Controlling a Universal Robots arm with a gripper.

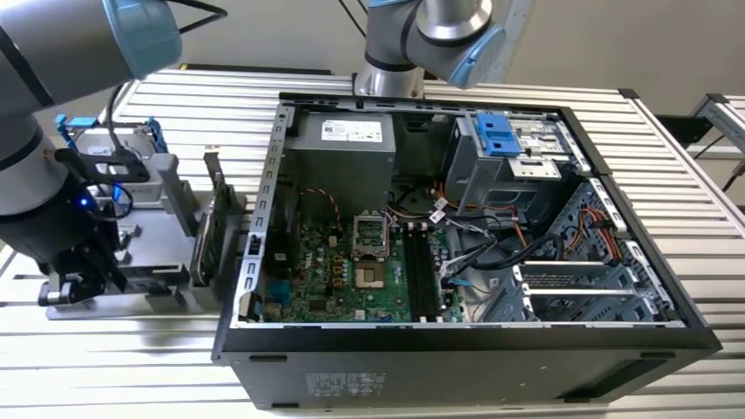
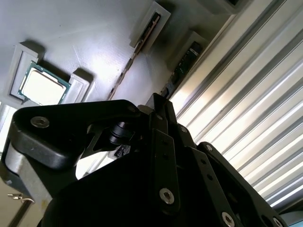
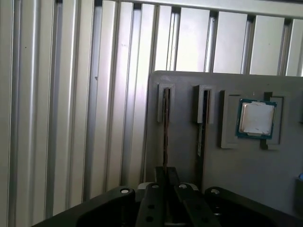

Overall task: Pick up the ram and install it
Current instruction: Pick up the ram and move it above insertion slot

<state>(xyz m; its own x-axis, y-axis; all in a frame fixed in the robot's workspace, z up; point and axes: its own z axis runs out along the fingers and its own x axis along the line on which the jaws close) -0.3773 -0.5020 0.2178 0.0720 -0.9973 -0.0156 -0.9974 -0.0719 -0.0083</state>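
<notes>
Ram [image 3: 165,127] upright in gray tray [image 3: 184,156] slot — arm [image 1: 47,175] low over it.

- A white label [image 1: 351,131] lies on the grey power supply [image 1: 338,166], at about 11 o'clock inside the open computer case [image 1: 489,349]. Its dark print is too small to read.
- Pale print sits on the case's black outer wall, at about 6 o'clock in the exterior view. It is in fine rows, none legible.
- The processor [image 3: 256,118] [image 2: 43,86] lies in the grey tray [image 3: 189,156] [image 2: 94,38]. In both wrist views its metal lid shows no readable marking.
- No word, number or sign can be read anywhere.
</notes>
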